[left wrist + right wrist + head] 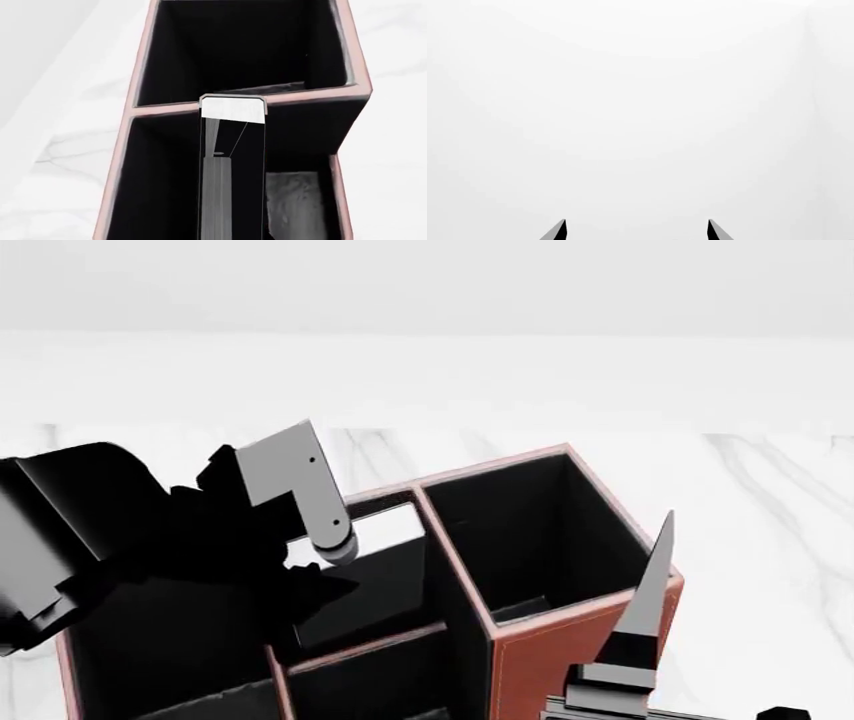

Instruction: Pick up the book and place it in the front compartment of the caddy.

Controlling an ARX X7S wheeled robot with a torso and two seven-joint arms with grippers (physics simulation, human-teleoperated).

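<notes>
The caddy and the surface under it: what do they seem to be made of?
The caddy looks like red-brown leather or imitation leather, matte, with pale pink rims and a black lining; which one, the render leaves open. The table looks like polished white marble, judging by its faint grey veins.

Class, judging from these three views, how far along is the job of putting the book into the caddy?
Done: the book is lifted and hangs over the caddy, its lower end inside a cell. In hand: the left gripper seems to hold it. Left: lowering and release. The right gripper is open, idle.
</notes>
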